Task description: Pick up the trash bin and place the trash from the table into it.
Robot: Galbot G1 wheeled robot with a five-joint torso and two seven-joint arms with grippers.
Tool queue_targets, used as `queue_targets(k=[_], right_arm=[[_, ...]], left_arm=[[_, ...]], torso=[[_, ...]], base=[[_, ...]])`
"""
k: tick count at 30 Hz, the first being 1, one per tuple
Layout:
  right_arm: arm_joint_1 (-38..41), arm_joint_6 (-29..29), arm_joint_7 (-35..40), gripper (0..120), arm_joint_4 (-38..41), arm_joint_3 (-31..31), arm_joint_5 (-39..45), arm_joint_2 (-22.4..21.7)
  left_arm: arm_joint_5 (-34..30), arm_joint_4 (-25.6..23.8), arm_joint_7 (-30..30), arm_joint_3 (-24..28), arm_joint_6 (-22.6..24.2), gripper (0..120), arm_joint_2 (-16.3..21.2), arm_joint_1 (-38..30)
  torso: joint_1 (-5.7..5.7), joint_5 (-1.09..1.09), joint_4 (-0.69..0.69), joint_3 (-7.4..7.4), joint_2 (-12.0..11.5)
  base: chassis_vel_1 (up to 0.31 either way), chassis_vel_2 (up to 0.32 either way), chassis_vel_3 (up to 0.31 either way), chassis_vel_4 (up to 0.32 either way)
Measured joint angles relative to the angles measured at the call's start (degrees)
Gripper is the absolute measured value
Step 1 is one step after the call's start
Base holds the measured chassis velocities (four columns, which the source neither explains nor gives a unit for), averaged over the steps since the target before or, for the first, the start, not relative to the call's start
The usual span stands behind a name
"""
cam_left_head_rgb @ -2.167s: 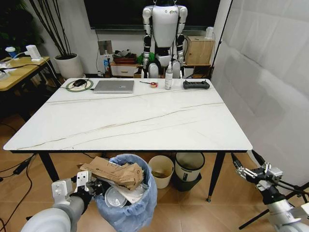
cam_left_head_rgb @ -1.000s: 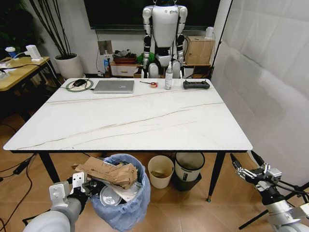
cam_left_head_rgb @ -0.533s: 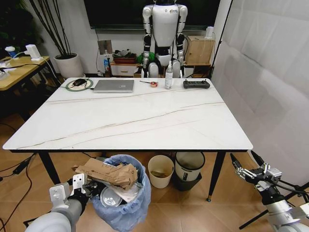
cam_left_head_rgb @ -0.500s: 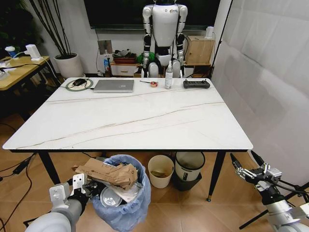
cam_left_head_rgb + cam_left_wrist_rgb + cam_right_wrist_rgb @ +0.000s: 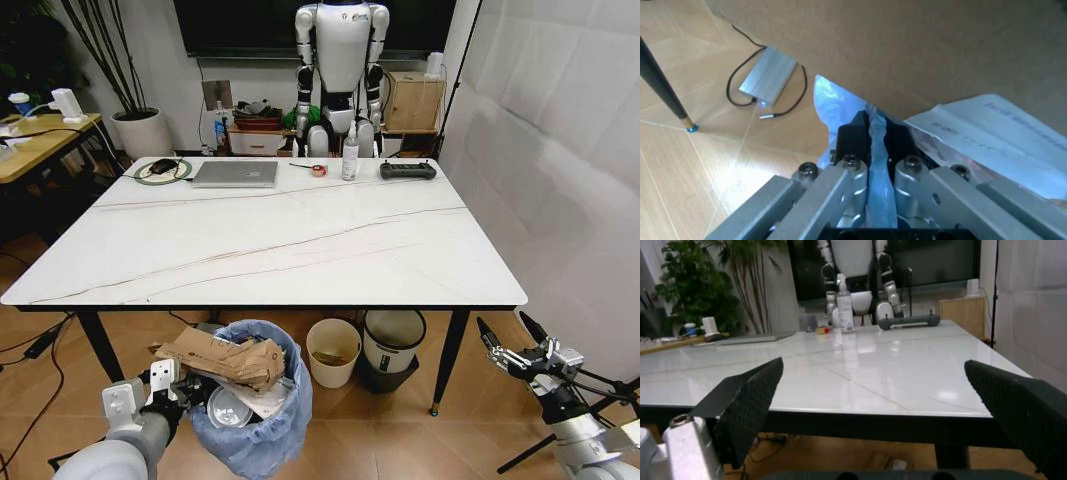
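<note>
Trash bin (image 5: pixel 262 400) hangs below the table (image 5: pixel 270 240) edge, my left gripper (image 5: pixel 185 388) pinched on its thin blue bag rim. That film is soft and tearable, the load light; right gripper (image 5: pixel 505 345) gapes empty.

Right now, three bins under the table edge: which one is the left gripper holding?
The trash bin lined with the blue bag, stuffed with a brown paper bag. The left gripper pinches its liner. The cream bucket and white-and-grey bin stand untouched.
</note>
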Motion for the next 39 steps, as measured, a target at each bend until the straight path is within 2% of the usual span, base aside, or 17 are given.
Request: queue_targets(k=[39], right_arm=[[0.0,0.0,0.0,100,0.0,0.0,0.0,0.0]], left_arm=[[0.0,2.1,0.1,0.4,0.2,0,0.1,-0.3]], torso=[[-3.27,0.00,0.00,-4.25,-7.5]], base=[[0.000,0.000,0.000,0.000]])
